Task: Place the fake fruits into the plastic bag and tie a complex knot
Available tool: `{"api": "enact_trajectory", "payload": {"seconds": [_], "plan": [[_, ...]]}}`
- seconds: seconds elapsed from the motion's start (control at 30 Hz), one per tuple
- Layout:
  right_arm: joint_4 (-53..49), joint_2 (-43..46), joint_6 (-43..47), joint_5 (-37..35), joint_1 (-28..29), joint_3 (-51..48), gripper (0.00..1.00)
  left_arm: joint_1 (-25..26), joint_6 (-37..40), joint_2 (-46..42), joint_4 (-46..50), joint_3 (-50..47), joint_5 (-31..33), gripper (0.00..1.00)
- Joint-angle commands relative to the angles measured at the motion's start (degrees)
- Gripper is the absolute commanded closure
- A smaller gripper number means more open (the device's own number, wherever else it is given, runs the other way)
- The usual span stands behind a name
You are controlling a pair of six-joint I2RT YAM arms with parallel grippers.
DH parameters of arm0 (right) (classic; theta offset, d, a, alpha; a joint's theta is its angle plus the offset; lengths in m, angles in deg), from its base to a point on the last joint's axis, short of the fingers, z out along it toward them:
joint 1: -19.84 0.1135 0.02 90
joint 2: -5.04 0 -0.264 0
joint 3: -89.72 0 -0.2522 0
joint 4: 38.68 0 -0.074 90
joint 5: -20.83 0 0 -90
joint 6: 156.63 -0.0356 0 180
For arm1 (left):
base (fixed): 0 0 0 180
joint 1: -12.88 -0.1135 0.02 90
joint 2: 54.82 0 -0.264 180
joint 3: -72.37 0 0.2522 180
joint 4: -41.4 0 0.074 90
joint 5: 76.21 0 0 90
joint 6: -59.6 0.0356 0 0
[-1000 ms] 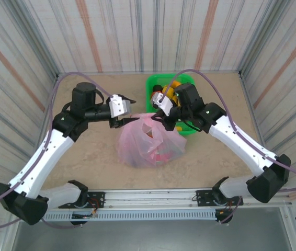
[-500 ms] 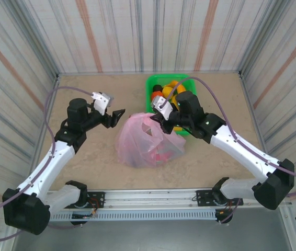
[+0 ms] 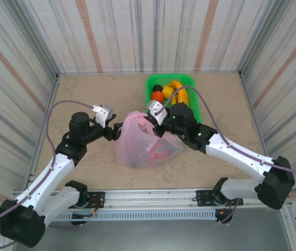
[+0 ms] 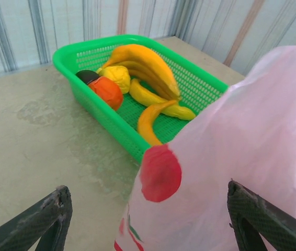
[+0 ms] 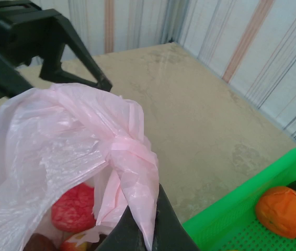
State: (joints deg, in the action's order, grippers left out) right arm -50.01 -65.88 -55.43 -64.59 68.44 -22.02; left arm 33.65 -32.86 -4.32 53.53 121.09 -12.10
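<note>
Pink film bag (image 3: 147,145) sits mid-table, slumped. Its long axis runs roughly 9 to 3 o'clock in the overhead view, and its gathered neck rises at the 12 o'clock side, toward the basket (image 3: 171,77). The right wrist view shows the neck twisted into a knot (image 5: 129,149), with a thin strip hanging from it straight down into the right gripper (image 5: 144,236). That gripper is clenched on the strip, at about 1 o'clock of the bag.

The left gripper (image 3: 115,130) is released at the bag's 9 o'clock side, its jaws spread wide. In its wrist view the bag's flank bulges between the two fingers (image 4: 51,217); whether it touches either one cannot be told.

The basket lies just beyond the bag at 12 to 1 o'clock. In it the bananas (image 3: 180,93) lie with their long axes near 12 to 6. At their 9 o'clock side sit a yellow fruit (image 4: 116,77), an orange fruit (image 3: 157,97) and a dark fruit (image 3: 158,88).

The bag's contents are blurred by the film: a red fruit (image 5: 75,206) shows through, and other shapes are cut off at the frame's lower edge. The right fingers are cropped there too. Overhead, the right arm hides the basket's near end.
</note>
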Motion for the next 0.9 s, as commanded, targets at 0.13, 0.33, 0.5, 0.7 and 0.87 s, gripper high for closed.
{"api": "enact_trajectory", "payload": {"seconds": [0.13,0.33,0.5,0.7,0.87], "plan": [[13.44,-3.65,-4.87,-8.47,3.92,-3.42,1.00,4.66,-4.98,-1.20,-0.91,-1.39,2.84,0.19],[23.69,-7.00,-10.20,-11.56,6.65,-6.40,1.00,8.84,-6.52,-0.61,-0.64,-1.39,9.21,0.16],[33.50,-9.58,-16.69,-10.15,7.32,-9.20,1.00,9.52,-9.00,0.28,-0.97,-1.32,12.22,0.15],[43.69,-12.45,-24.21,-6.07,7.39,-10.47,1.00,10.83,-9.98,0.64,-0.35,-1.40,16.08,0.15],[54.49,-15.76,-31.68,-3.32,7.47,-11.68,1.00,12.02,-11.33,0.60,-0.14,-1.56,18.37,0.14]]}}
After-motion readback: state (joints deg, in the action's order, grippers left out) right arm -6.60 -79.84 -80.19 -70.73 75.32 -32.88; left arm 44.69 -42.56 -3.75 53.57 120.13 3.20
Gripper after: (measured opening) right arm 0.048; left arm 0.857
